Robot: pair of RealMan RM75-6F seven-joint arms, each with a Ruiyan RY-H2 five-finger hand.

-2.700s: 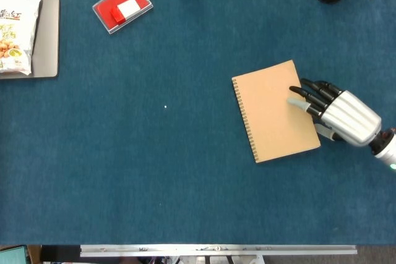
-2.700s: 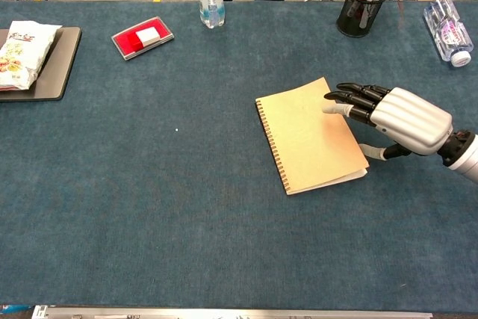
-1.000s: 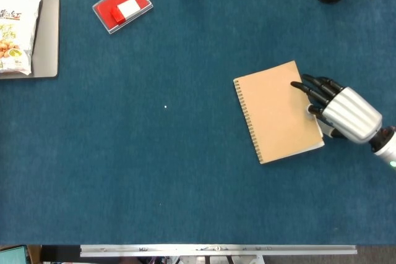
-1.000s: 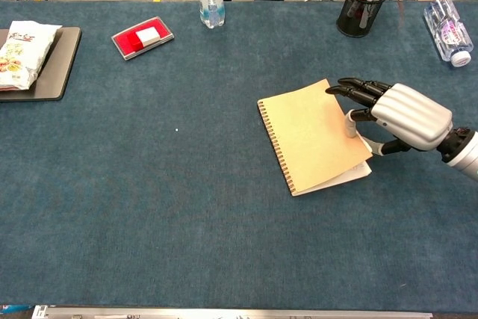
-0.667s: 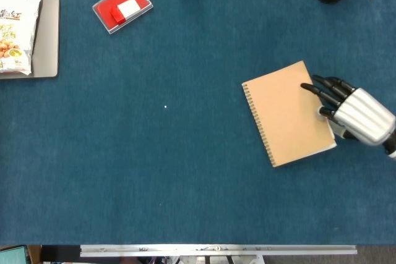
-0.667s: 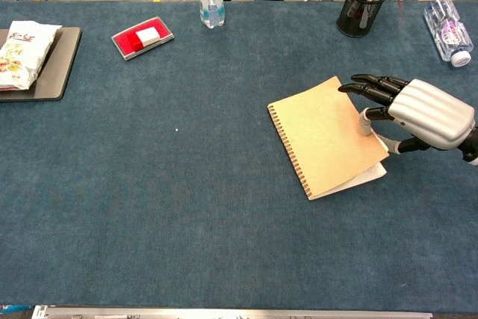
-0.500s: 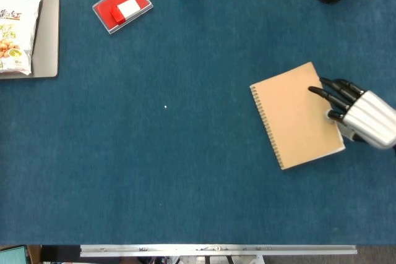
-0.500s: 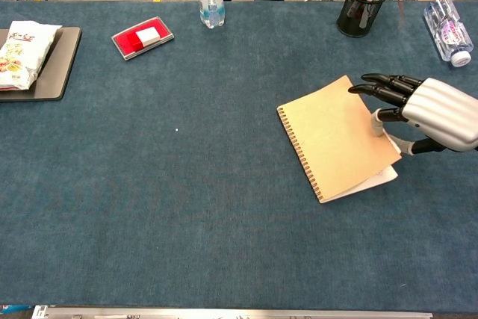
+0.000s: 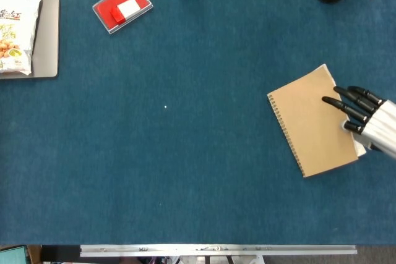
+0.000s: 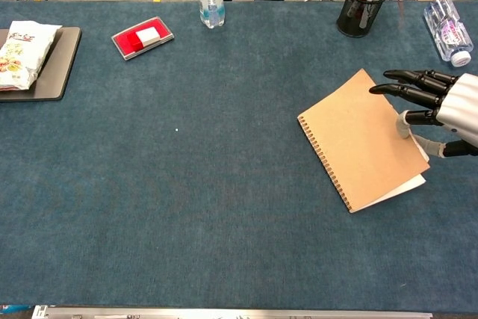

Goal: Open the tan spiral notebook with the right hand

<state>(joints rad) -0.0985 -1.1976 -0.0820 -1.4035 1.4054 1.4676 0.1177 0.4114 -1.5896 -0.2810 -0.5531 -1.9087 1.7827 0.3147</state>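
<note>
Fingers of the right hand reached over the tan spiral notebook's right edge, slightly spread, thumb tucked at the cover's rim. It lay on the blue surface, cover barely lifted.

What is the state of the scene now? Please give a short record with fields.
notebook: tan spiral notebook, closed, spiral on its left side, lying tilted on the blue table
cover: right edge slightly lifted, white pages showing beneath in the chest view
right robot hand: at the notebook's right edge, fingers over the cover
left robot hand: not in view
task step: notebook not yet open
</note>
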